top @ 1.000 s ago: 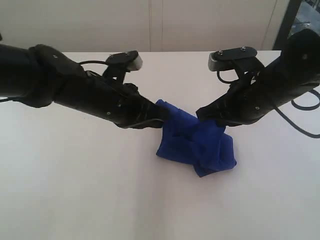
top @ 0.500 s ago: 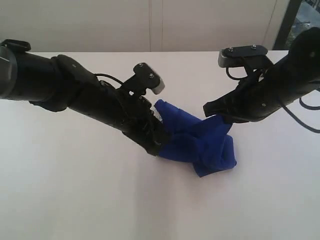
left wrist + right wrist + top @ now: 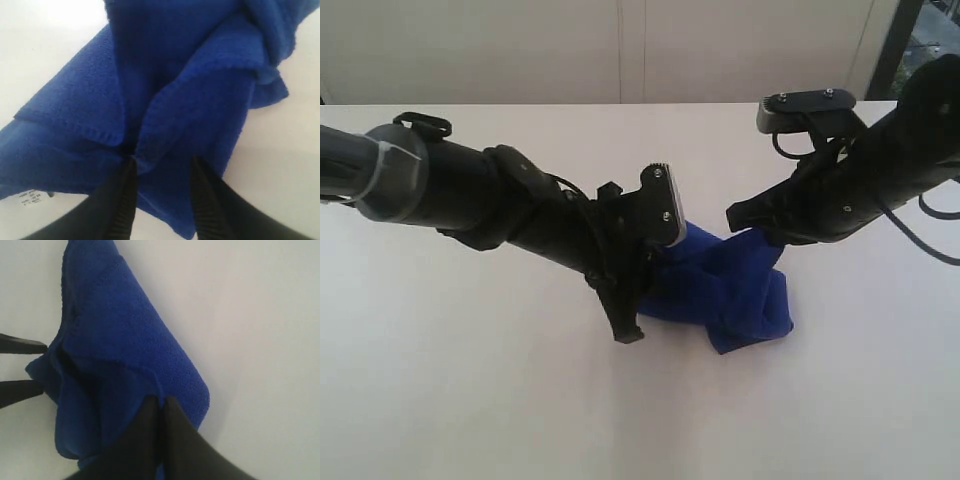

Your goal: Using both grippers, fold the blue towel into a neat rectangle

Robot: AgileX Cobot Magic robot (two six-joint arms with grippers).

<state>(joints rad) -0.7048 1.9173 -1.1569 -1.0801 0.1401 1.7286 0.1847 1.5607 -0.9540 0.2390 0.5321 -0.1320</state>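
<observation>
Exterior view, cloth: the blue towel [image 3: 730,285] lay bunched in a rumpled heap near the middle of the white table [image 3: 470,390], its layers uneven and its outline far from a neat rectangle.
Exterior view, left side: the left gripper [image 3: 626,322] reached in low from the left, its dark fingers angled down toward the tabletop at the left edge of the heap.
Exterior view, right side: the right gripper [image 3: 748,222] stood at the heap's upper right corner, where a peak of cloth rose off the table to meet it.
Left wrist view, tool: the two black fingers [image 3: 124,197] stood apart, released, with nothing pinched between them; blue folds filled the gap behind the tips. Whether the tips touched the cloth could not be told.
Left wrist view, cloth: several stitched edges overlapped in loose layers, and a small white tag [image 3: 34,198] showed at one corner, just beside the fingers.
Right wrist view, tool: the fingers were pressed tight together, clenched on a fold at the towel's edge.
Right wrist view, cloth: the towel spread away from that grip in a thick, doubled band across the pale surface, creased where its layers met.
Right wrist view, far side: two black fingertips [image 3: 22,345] of the left gripper showed at the opposite edge of the cloth, clearly separated from each other.
</observation>
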